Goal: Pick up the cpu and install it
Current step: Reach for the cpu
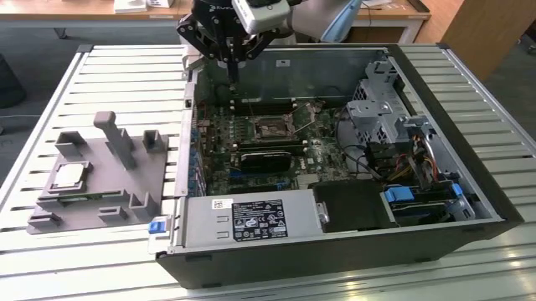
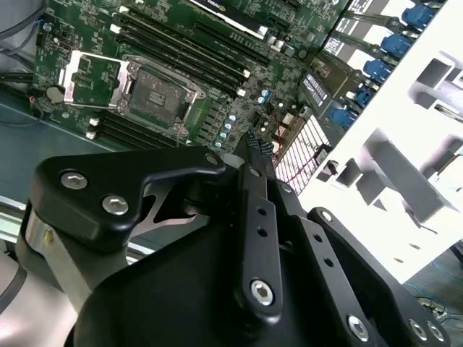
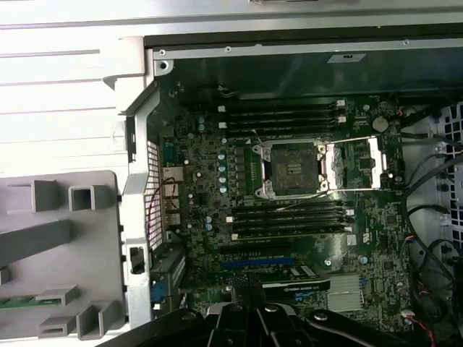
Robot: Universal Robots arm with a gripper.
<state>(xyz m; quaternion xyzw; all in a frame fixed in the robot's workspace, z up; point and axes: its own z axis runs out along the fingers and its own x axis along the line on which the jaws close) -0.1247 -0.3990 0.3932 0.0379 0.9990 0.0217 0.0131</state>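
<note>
The cpu (image 1: 70,175), a flat silver-grey square chip, lies in a recess of the grey plastic fixture (image 1: 125,188) at the exterior view's left, outside the computer case. My gripper (image 1: 233,75) hangs over the motherboard in the open case, well away from the chip, its fingers pressed together on nothing. Both wrist views show the shut fingertips (image 2: 257,150) (image 3: 246,285) above the motherboard. The empty CPU socket (image 1: 274,129) (image 2: 159,90) (image 3: 293,170) sits mid-board with its metal load plate (image 3: 356,166) swung open.
The open computer case (image 1: 469,188) lies on a slatted metal table (image 1: 125,69). Inside are a dark graphics card (image 1: 266,157), memory slots (image 3: 282,116), a drive cage (image 1: 381,113), cables and a power supply (image 1: 251,219). Upright posts (image 1: 113,135) rise from the fixture.
</note>
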